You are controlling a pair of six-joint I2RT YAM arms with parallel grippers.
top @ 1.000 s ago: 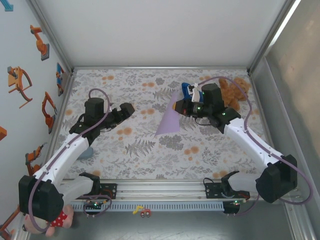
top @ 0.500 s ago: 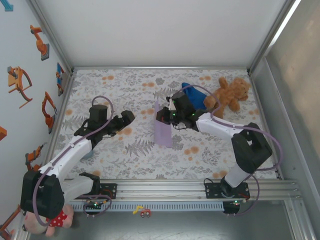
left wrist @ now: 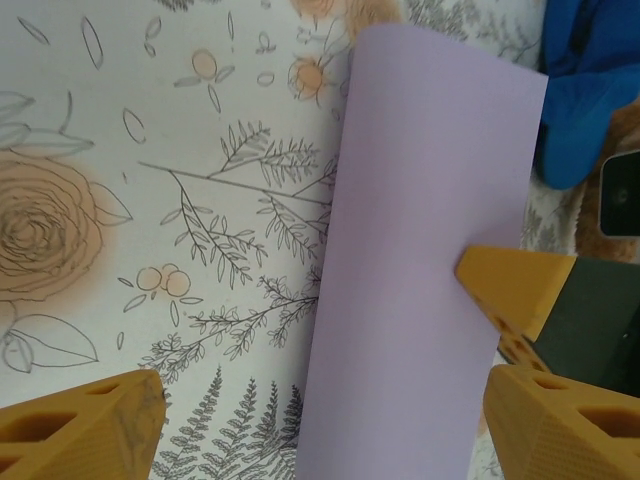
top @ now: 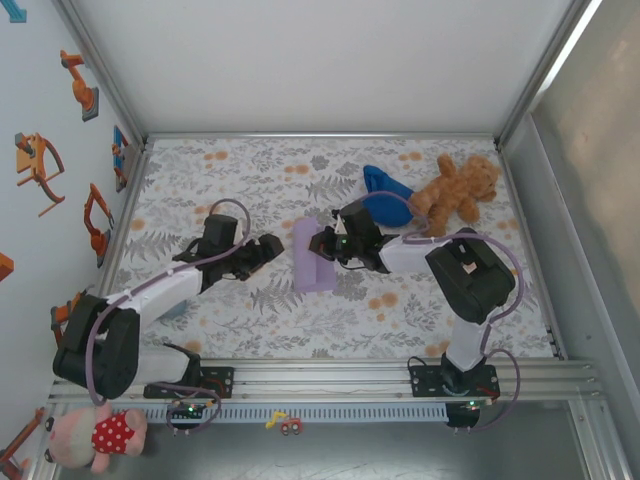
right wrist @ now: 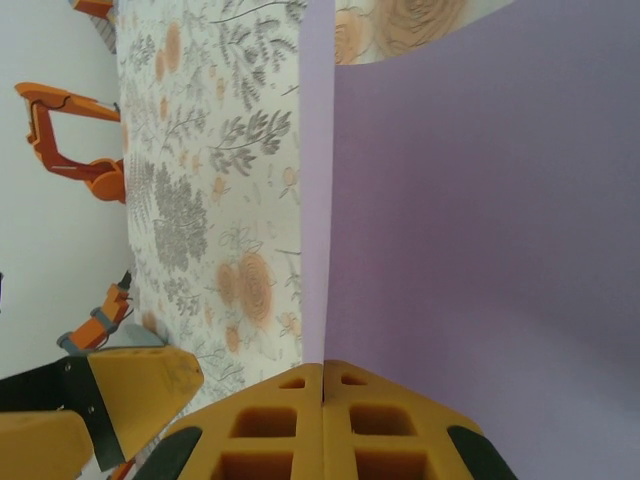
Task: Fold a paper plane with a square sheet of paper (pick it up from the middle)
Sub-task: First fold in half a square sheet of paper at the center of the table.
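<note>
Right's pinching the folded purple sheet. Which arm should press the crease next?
Left, probably. The left gripper is open, empty and just beside the square sheet of paper, facing it. The right gripper is shut on the sheet's edge and would have to let go of the fold.

Readable text: none in any view.
Numbers, brands: none to be made out.
stickers [top: 78, 85]: orange robot-arm pictures down the left wall [top: 30, 220], from the upper left to the lower left of the top view; they are drawings and carry no lettering.
Same stickers, right wrist view [right wrist: 70, 140]: orange arm drawings at the left edge of the frame, again without words.
blue mark [top: 12, 10]: an arrow-like shape in the upper left corner of the top view, cut by the frame edge.
square sheet of paper [left wrist: 420, 250]: plain lavender faces with no print.
</note>
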